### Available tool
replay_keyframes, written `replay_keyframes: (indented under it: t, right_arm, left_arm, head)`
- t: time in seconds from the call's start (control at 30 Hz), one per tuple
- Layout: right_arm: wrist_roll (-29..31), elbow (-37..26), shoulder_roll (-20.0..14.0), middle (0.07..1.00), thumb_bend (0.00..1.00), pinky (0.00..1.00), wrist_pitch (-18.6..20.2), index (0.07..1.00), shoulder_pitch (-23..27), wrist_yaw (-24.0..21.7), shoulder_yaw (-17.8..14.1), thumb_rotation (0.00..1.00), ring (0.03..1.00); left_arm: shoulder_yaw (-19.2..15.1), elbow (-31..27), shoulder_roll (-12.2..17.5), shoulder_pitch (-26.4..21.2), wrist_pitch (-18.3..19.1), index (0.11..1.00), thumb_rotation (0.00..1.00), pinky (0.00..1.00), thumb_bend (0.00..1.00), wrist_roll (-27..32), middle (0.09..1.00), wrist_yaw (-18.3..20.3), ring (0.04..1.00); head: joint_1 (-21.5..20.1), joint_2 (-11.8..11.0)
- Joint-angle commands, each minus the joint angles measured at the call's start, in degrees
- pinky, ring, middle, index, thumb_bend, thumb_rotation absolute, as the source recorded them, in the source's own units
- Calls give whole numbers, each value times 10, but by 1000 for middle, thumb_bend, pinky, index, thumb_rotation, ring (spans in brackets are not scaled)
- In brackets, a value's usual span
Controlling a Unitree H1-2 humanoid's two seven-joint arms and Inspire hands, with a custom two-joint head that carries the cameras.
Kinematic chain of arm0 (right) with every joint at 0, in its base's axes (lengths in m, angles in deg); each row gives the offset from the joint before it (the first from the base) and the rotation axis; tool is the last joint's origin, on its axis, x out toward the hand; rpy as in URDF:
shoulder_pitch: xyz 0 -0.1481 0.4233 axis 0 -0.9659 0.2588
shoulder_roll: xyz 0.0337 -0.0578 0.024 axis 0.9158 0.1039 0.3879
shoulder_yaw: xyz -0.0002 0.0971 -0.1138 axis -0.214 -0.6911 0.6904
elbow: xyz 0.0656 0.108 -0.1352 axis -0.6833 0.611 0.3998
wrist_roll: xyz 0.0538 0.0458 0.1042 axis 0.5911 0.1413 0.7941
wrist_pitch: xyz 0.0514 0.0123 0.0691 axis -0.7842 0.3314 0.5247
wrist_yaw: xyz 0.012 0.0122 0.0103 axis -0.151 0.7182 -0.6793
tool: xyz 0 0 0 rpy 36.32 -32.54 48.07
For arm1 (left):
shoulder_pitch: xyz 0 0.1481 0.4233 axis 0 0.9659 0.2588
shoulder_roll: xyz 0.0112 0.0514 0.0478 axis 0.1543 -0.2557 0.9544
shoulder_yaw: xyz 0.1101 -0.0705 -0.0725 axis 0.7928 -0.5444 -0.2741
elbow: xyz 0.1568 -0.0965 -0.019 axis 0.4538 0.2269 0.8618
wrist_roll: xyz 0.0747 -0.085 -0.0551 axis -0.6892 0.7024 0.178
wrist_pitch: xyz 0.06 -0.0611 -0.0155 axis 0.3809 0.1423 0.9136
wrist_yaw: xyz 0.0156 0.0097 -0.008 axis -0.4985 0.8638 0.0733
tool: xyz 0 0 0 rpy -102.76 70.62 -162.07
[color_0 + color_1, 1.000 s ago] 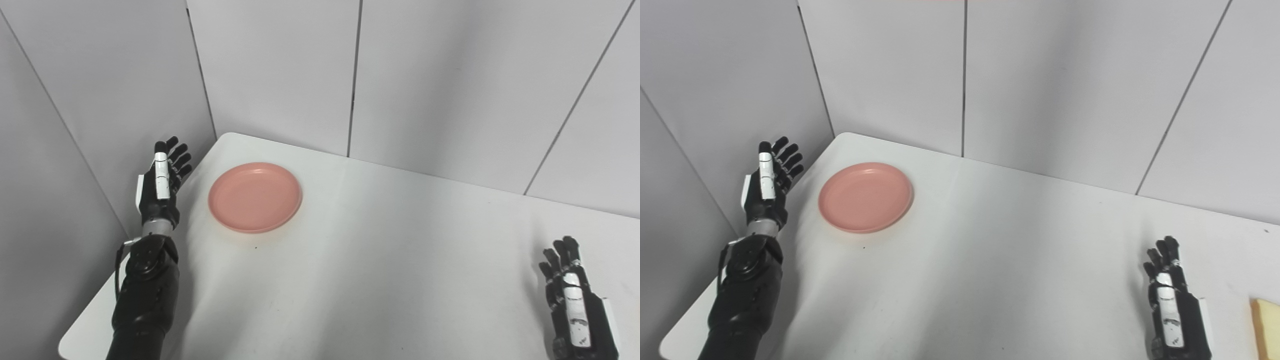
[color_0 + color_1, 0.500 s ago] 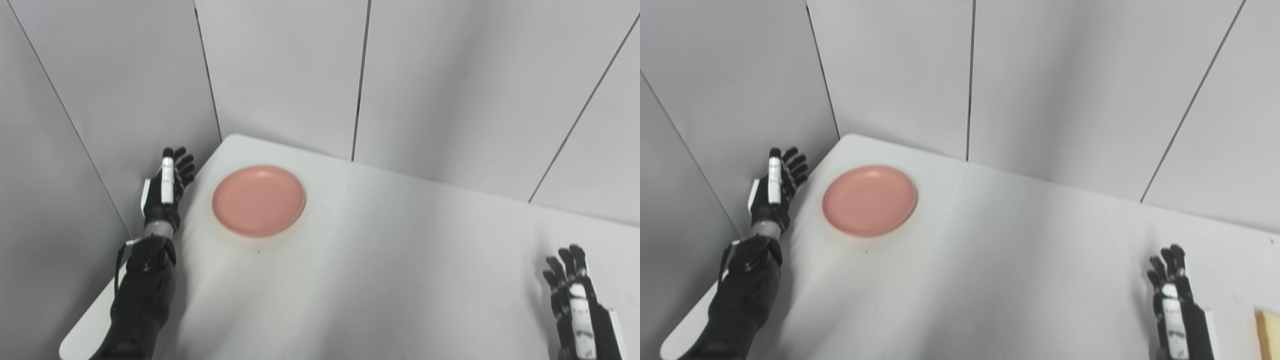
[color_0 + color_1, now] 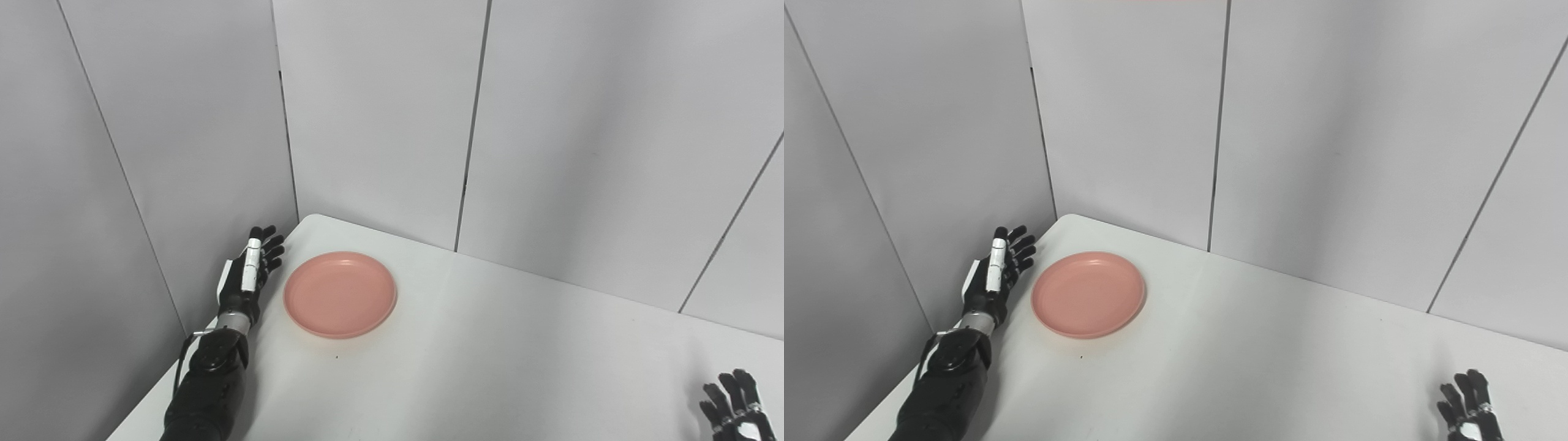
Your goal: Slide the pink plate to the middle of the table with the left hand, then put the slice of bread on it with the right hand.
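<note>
A round pink plate [image 3: 340,294] lies empty near the far left corner of the white table [image 3: 490,367]. My left hand [image 3: 248,278] stands open just left of the plate, fingers straight and pointing away from me, a small gap from the rim. Only the spread fingertips of my right hand [image 3: 1467,404] show at the bottom right edge; it holds nothing. No slice of bread is in view in either picture.
Grey wall panels [image 3: 380,122] close off the table at the back and along the left side, right behind my left hand. The table's left edge [image 3: 888,404] runs under my left forearm.
The camera has tilted up, so everything sits lower in the picture and the bread has left the right eye view. My left hand has edged right, closer to the plate's left side.
</note>
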Motion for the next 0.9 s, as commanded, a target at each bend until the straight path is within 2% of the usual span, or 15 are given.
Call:
replay_keyframes:
  t: [0.0,0.37,0.6,0.77,0.87]
  right_arm:
    - [2,2,-2,969,744,978,-11,977,-17,-9,0,819,955]
    - [10,7,-3,955,749,964,-11,962,-14,-8,-3,794,938]
    - [5,3,0,957,764,968,-11,962,-15,-3,-2,791,940]
    - [10,-3,4,963,762,975,-6,965,-16,-3,-1,786,945]
    - [10,-5,5,975,761,998,-3,976,-16,-2,-1,784,961]
  left_arm:
    - [7,5,-1,-19,-5,836,1000,911,866,-3,860,17,880]
    - [7,-13,-29,-3,17,840,987,883,852,20,857,28,880]
    - [15,-19,-44,5,0,839,992,871,835,20,852,55,866]
    - [17,-30,-57,10,9,833,955,865,857,19,845,63,859]
    - [22,-40,-65,13,15,836,971,864,840,18,848,65,863]
  head:
    - [0,1]
    - [-3,4]
    - [-13,7]
    - [-23,9]
    - [-26,9]
